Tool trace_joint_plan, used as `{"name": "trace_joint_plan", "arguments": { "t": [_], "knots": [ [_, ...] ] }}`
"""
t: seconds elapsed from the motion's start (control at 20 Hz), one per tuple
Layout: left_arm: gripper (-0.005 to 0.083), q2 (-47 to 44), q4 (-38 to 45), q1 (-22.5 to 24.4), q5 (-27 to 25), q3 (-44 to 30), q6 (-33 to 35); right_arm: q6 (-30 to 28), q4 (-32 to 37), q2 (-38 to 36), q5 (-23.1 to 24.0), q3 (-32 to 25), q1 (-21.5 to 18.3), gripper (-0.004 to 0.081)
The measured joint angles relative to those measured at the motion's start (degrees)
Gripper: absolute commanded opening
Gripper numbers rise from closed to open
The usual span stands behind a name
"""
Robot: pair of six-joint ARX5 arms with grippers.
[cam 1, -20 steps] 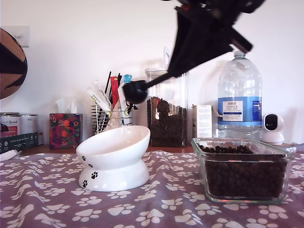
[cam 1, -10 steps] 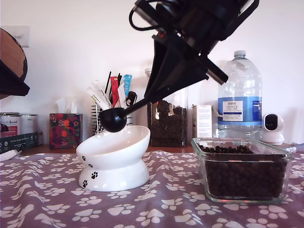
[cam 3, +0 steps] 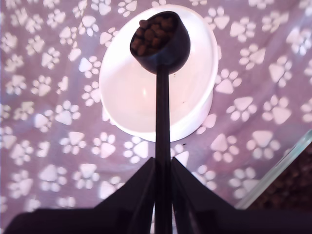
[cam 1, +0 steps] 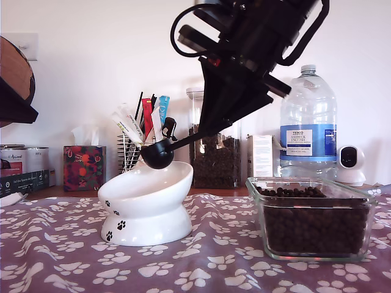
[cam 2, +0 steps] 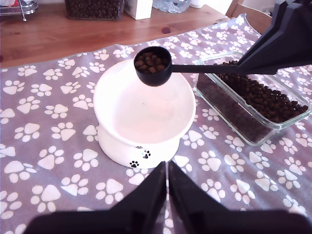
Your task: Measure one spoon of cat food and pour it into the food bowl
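Second wrist view is showing my second gripper [cam 3: 163,195] clamping its jaws tight on the spoon [cam 3: 162,97] by the far end of its thin handle, which is keeping the cup level so nothing spills early. Loaded with cat food [cam 3: 153,31] (dark brown pellets, heaped near the brim), the black cup is hovering over the food bowl [cam 3: 126,92], whose glossy white basin is looking empty. My first gripper [cam 2: 167,183] is hanging nearby, jaws pressed together on nothing.
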Motion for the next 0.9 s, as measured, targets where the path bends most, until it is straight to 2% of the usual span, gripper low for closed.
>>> {"name": "trace_joint_plan", "arguments": {
  "t": [0.2, 0.4, 0.9],
  "knots": [
    [-0.002, 0.0, -0.39, 0.0, 0.0, 0.0, 0.0, -9.4, 0.0, 0.0, 8.22, 0.0, 3.52, -0.0013],
    [-0.002, 0.0, -0.61, 0.0, 0.37, 0.0, 0.0, -15.96, 0.15, 0.0, 14.84, 0.0, 4.33, -0.0013],
    [-0.002, 0.0, -1.05, 0.0, 1.42, 0.0, 0.0, -28.37, 3.32, 0.0, 22.67, 0.0, 5.84, -0.0013]
  ]
}}
